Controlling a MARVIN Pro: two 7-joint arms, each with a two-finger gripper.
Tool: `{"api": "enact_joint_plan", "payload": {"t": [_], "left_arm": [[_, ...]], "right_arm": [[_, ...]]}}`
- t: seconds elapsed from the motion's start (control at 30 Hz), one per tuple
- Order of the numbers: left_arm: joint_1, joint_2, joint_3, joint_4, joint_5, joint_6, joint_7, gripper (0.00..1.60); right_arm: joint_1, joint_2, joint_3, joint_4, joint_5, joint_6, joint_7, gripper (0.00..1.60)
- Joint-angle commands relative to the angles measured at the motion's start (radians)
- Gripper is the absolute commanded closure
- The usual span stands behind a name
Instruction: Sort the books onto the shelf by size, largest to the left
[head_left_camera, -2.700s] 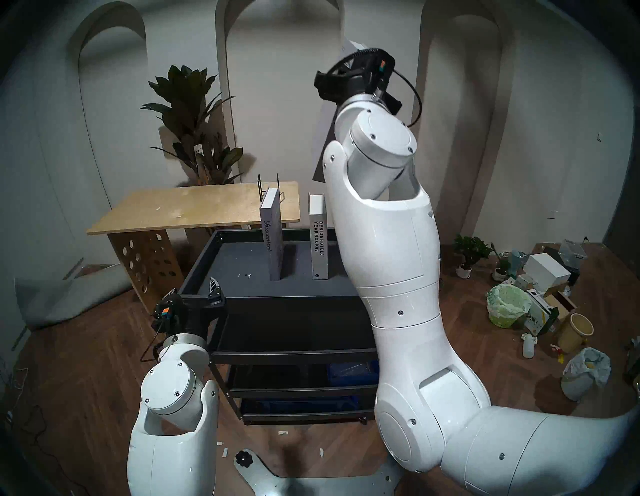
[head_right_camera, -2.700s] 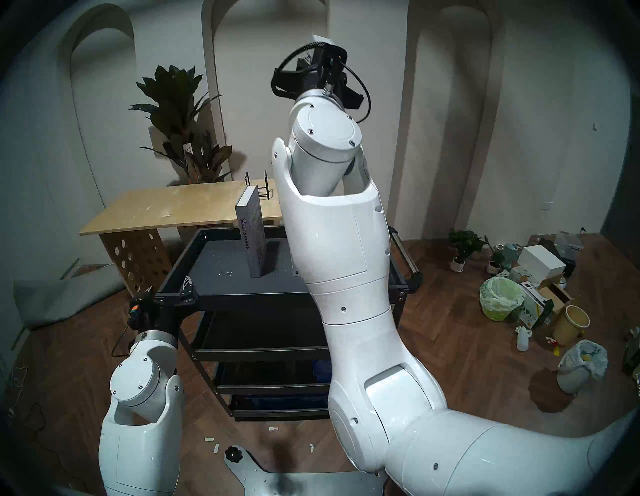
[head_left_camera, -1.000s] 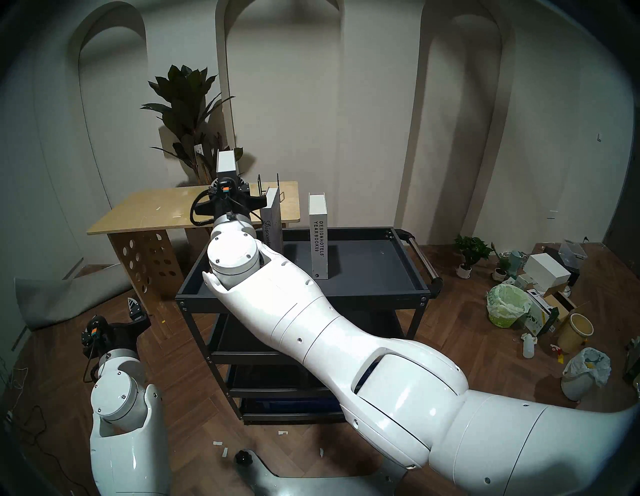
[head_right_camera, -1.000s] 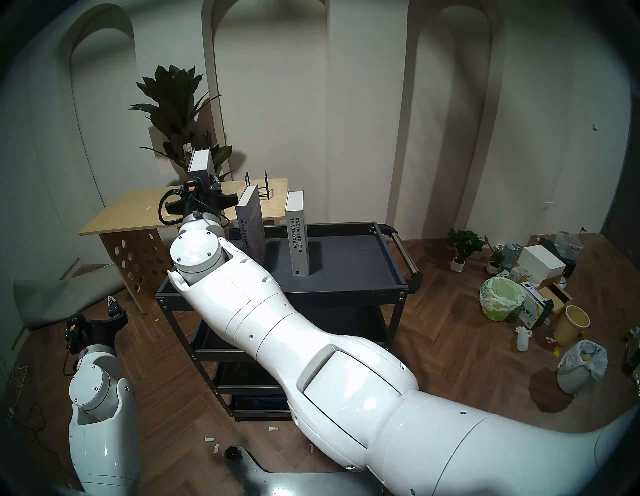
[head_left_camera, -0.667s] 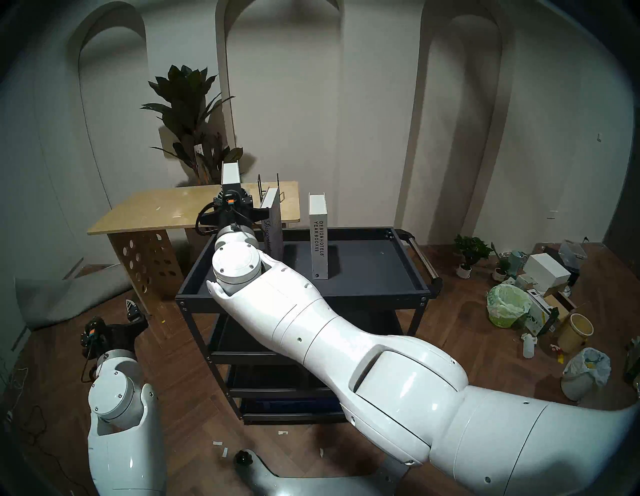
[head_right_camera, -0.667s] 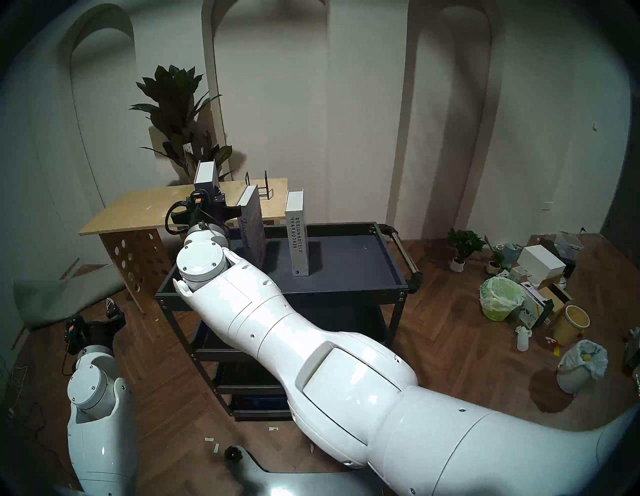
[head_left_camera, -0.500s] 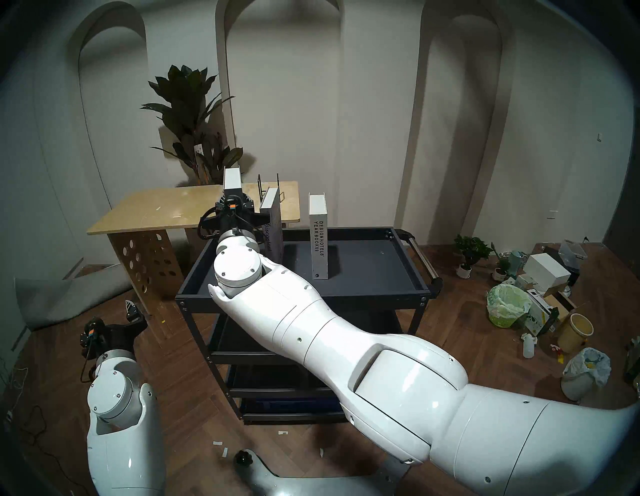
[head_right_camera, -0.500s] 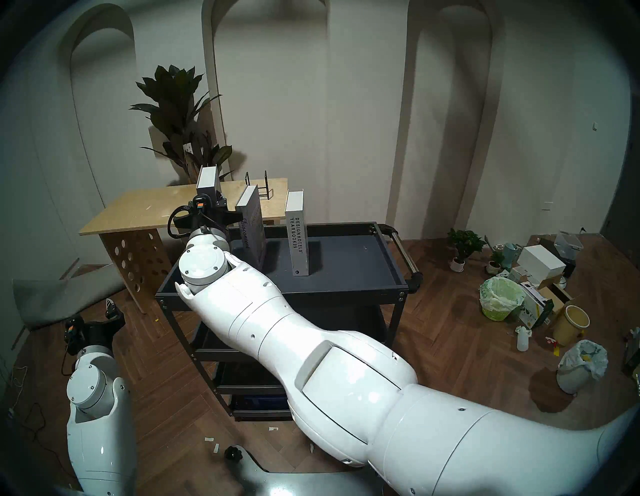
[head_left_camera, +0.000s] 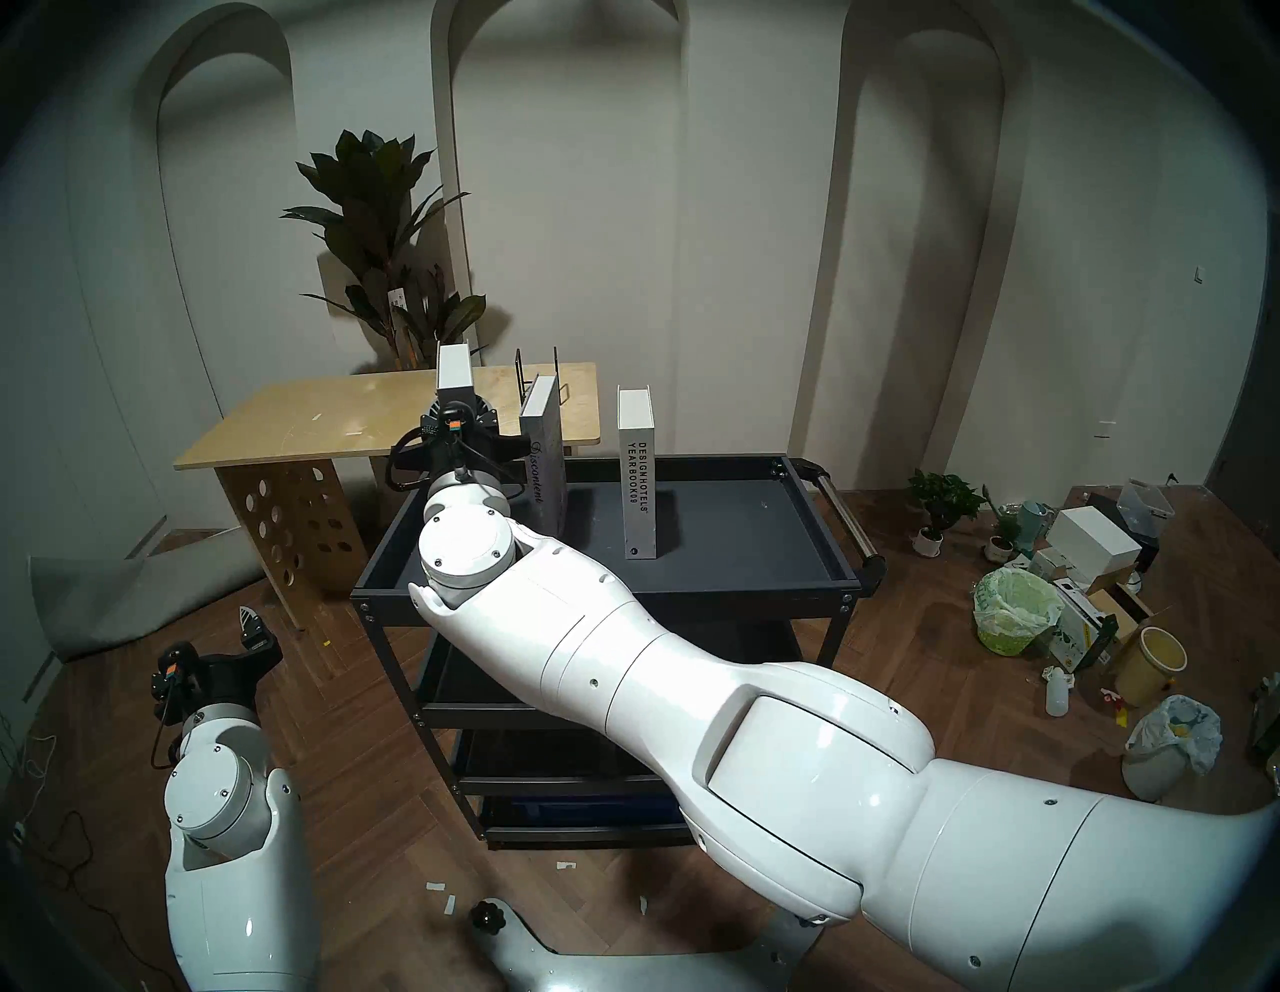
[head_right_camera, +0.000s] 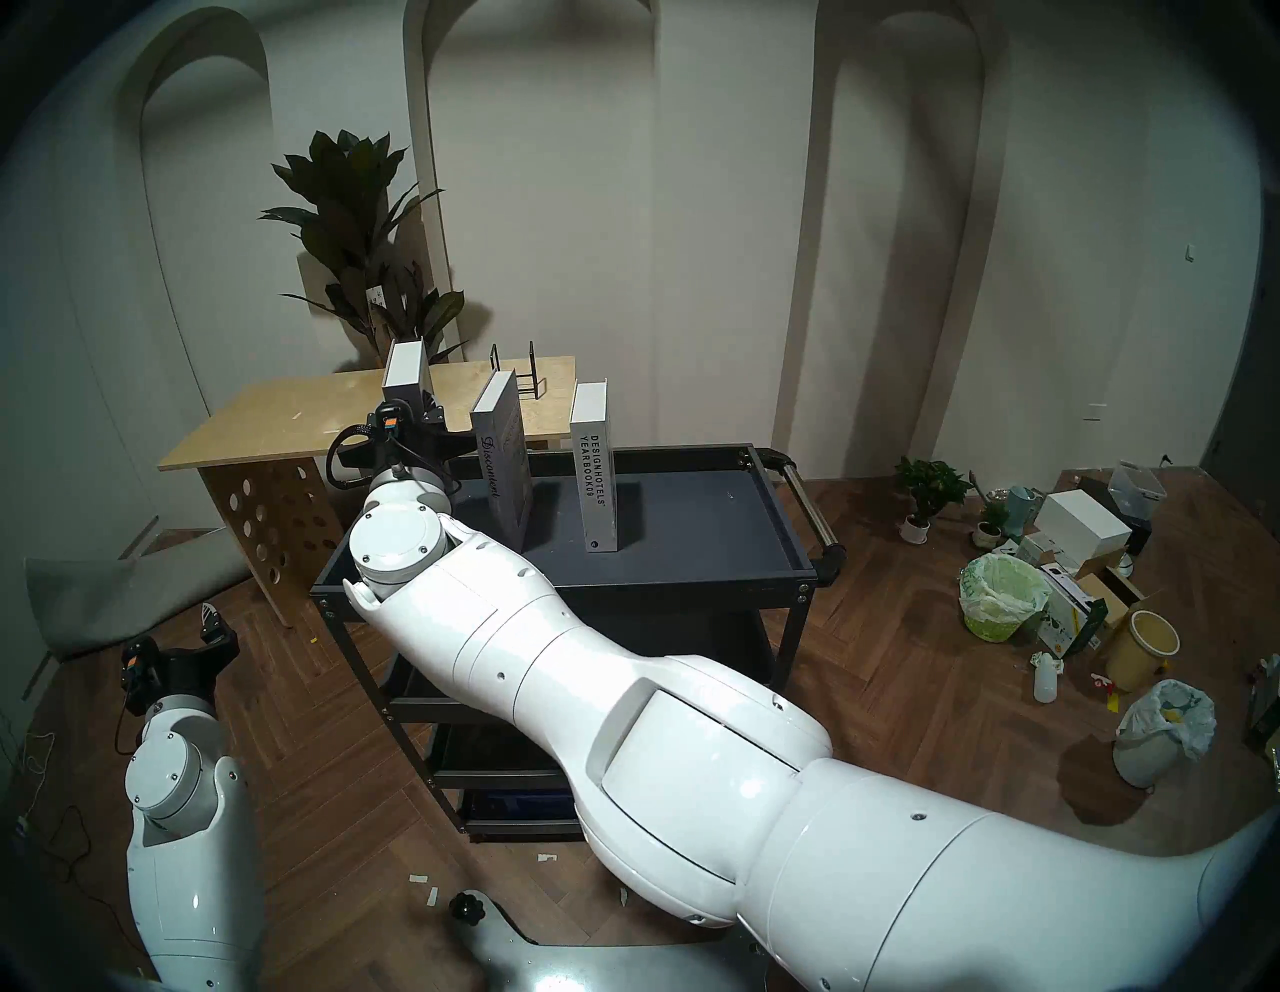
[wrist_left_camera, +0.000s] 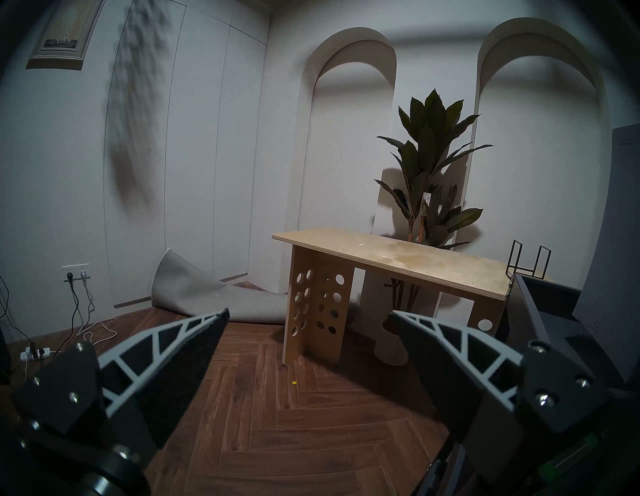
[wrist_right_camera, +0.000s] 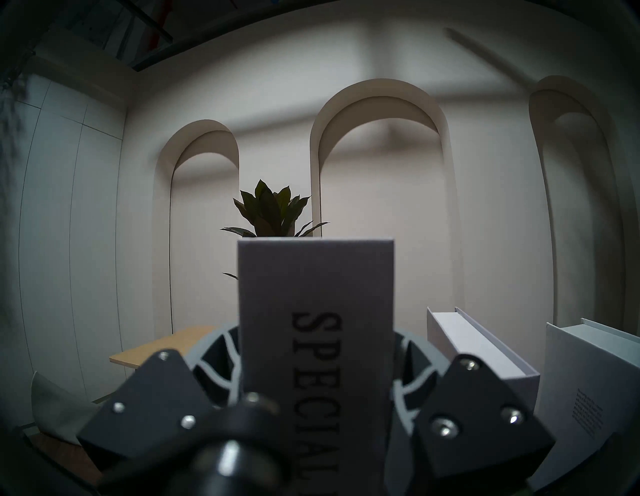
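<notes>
— What is the right gripper (wrist_right_camera: 317, 360) doing?
— I'm clamping it on the "SPECIAL" book (wrist_right_camera: 315, 311), upright over the shelf's (head_left_camera: 727, 582) left end, beside "Discontent" (head_left_camera: 547, 450).
— Left gripper (wrist_left_camera: 308, 322)?
— Gaping, holding nothing.

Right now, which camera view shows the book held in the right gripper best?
The right wrist view: the SPECIAL book fills the middle, spine lettering readable, with the right gripper shut on both its sides. Both head views show only its white top edge above the wrist. The left wrist view shows just a pale cover at its right edge.
</notes>
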Motion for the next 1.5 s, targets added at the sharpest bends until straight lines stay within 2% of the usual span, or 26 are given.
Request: {"api": "enact_joint_plan", "payload": {"t": [0.0,0.6,1.47], "left_arm": [[-0.003,0.017,-0.025,-0.001,0.000,-0.004,0.000,0.00],[-0.012,0.035,-0.076,0.037,-0.021,-0.003,-0.007,0.00],[-0.020,0.041,-0.087,0.063,-0.039,-0.004,-0.025,0.00]], "right_arm": [[0.041,-0.018,-0.022,-0.006,0.018,-0.012,-0.004,1.60],[0.069,-0.018,-0.060,0.045,0.091,-0.006,-0.026,1.60],[0.090,-0.018,-0.106,0.125,0.175,-0.020,-0.026,1.60]]}}
